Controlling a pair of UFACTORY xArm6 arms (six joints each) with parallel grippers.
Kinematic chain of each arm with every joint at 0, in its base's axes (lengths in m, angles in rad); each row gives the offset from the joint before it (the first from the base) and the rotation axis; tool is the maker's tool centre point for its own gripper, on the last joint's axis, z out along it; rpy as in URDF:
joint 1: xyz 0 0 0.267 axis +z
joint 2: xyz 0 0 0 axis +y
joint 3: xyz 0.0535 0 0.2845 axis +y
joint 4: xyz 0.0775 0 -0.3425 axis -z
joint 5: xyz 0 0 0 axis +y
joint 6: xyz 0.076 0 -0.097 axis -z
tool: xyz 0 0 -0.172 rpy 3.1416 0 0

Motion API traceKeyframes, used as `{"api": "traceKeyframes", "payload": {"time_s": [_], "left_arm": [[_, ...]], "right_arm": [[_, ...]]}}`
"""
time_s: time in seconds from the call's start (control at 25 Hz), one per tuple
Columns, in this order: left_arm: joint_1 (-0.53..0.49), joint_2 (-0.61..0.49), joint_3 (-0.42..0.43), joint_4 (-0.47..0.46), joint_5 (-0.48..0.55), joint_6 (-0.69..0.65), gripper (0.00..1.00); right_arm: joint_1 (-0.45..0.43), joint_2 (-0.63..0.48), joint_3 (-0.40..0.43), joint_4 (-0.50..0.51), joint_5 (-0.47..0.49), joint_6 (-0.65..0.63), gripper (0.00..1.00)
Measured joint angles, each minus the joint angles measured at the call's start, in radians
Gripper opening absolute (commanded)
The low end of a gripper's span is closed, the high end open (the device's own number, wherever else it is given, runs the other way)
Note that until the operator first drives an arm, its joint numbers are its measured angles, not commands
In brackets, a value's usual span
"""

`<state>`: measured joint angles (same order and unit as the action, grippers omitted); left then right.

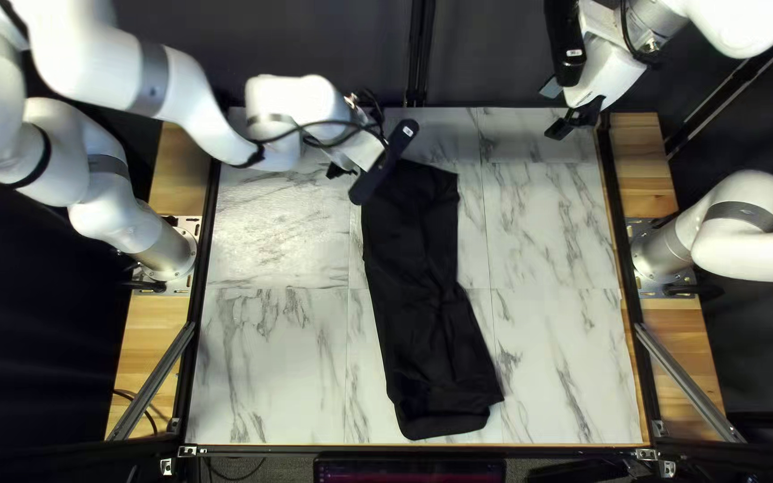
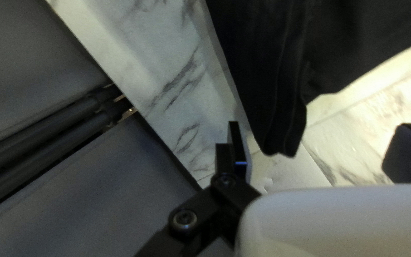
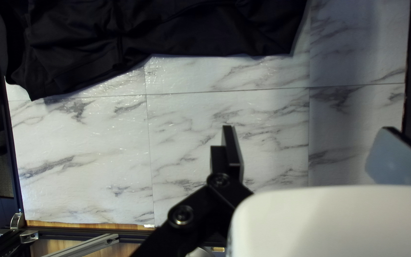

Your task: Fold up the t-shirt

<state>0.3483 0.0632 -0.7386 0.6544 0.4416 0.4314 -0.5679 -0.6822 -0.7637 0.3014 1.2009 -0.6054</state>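
1. The left gripper (image 1: 364, 152) hangs over the far part of my marble-patterned table (image 1: 556, 224), left of its middle in the top left view. On the left wrist view I see its two fingers standing wide apart; neither is pinching cloth.
2. My right gripper (image 1: 555, 108) is up by the table's far right corner. The right wrist view gives me the same reading there: fingers well spread, with only tabletop showing between them.
3. The black t-shirt (image 1: 422, 295) lies on the middle of the table as a long, narrow strip running from its far part down almost to its near edge. The near end swings a little toward the table's right side.
4. I can make out creases along the strip, bunched most around the table's centre. The end toward the table's near edge finishes in a rounded flap.
5. From here I have the left arm's base (image 1: 167, 255) at the table's left edge and the right arm's base (image 1: 659, 255) at its right edge.
6. Past the table's far edge hangs a dark curtain (image 1: 324, 45); just off its near edge sits a monitor (image 1: 409, 471).
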Motion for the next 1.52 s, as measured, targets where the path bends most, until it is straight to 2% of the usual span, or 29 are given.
{"api": "traceKeyframes", "payload": {"time_s": [0.2,0.36,1.08,1.52], "left_arm": [[-0.003,0.066,-0.033,0.076,-0.002,-0.102,1.00],[0.000,0.094,-0.047,0.102,-0.001,-0.140,1.00],[0.064,0.154,-0.062,0.144,-0.039,-0.181,1.00],[0.087,0.135,-0.052,0.160,-0.023,-0.200,1.00]], "right_arm": [[0.000,0.000,0.000,0.000,0.000,0.000,1.00],[0.000,0.000,0.000,0.000,0.000,0.000,1.00],[0.000,0.000,0.000,0.000,0.000,0.000,1.00],[0.000,0.000,0.000,0.000,0.000,0.000,1.00]]}}
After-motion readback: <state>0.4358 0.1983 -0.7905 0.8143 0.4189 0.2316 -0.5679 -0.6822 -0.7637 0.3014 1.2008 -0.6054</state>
